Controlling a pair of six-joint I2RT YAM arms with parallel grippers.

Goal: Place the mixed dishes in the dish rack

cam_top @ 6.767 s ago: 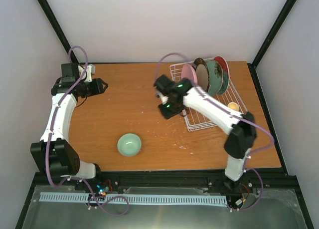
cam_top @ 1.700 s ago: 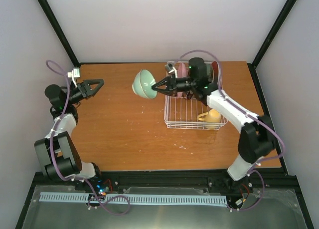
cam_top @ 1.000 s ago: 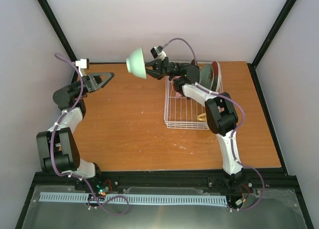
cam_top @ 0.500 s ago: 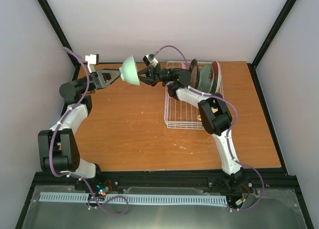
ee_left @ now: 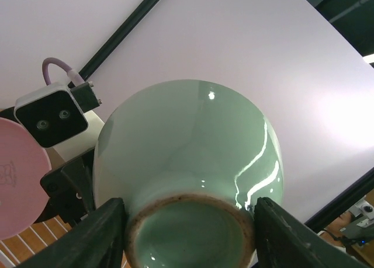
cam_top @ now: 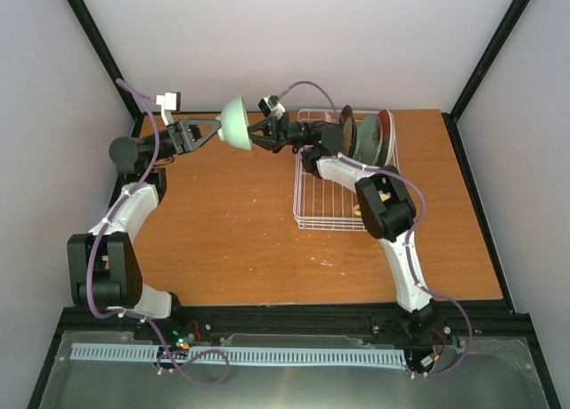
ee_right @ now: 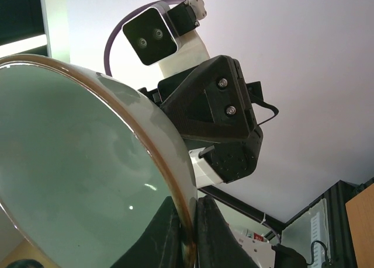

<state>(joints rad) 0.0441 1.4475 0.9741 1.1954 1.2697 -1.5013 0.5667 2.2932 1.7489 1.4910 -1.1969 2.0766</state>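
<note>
Jaws: your right gripper (cam_top: 260,131) is clamped on the rim of the bowl (cam_top: 233,122), one finger inside and one outside, as the right wrist view shows. Your left gripper (ee_left: 190,240) has its fingers spread either side of the bowl's foot. You cannot tell whether they press on it or only flank it.
Bowl, place: it hangs in the air between your two grippers, above the far left part of the table (cam_top: 232,240). It is left of the rack (cam_top: 334,228) and apart from it. It lies on its side, mouth towards the right gripper and foot towards the left one.
Bowl, look: mint-green glaze, glossy with bright highlights. A thin brown line runs along the rim, and the foot ring looks rough and duller. It is empty, with no chips that you can see.
Rack: white wire, on the far right part of the table.
Plates (cam_top: 365,134): they stand upright in the slots at the rack's far end.
Mug (cam_top: 383,197): a cream-yellow patch in the rack's near end, mostly hidden by the arm. Judge it the mug.
Done: the plates are racked, and by the look of it the mug too.
Left: the bowl is the one dish you can see outside the rack. It is not yet over the rack, so you are near the end of the task.
</note>
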